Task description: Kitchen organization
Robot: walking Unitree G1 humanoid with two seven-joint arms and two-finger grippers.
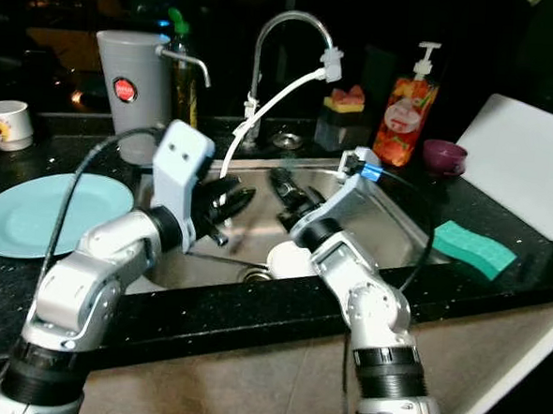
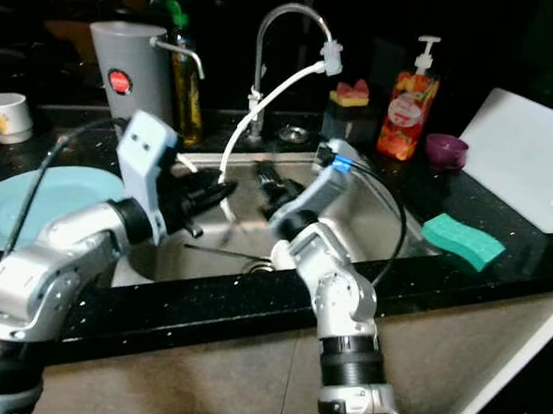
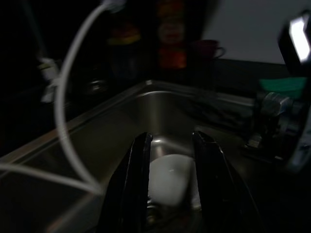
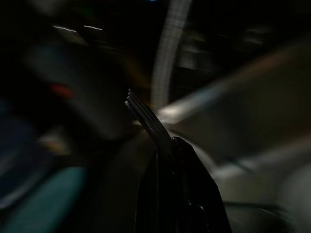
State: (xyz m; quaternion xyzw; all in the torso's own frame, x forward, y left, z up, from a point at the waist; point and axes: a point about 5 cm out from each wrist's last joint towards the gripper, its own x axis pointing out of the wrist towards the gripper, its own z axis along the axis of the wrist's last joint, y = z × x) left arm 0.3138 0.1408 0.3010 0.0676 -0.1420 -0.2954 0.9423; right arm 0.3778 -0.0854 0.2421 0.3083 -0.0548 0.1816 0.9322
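- Both arms are over the sink (image 1: 402, 229) now, and the left pincer (image 3: 170, 160) is held about level with its fingers spread, pointing across the sink above a white cup (image 3: 167, 179) lying on the sink floor near the drain
- The right pincer (image 4: 167, 145) has its fingers pressed together on a fork (image 4: 146, 119), tines poking out past the tips, held above the basin
- My read of the step in hand: clear the sink, fork first, cup after
- To do it well, lift the fork straight up clear of the white hose (image 1: 273, 104) that loops down from the tap (image 1: 288, 25), since both arms are crowded close under it
- For the cup, the left pincer should drop one finger inside the rim and one outside, then close gently; a glazed cup looks slippery
- Counting along the bench (image 1: 497, 281): one pale blue plate (image 1: 32, 216) on the left, one white mug (image 1: 7, 123) behind it, one grey container (image 1: 130, 76)
- On the right: one soap bottle (image 1: 407, 107), one purple cup (image 1: 444, 156), one green sponge (image 1: 473, 247), one white cutting board (image 1: 528, 161)
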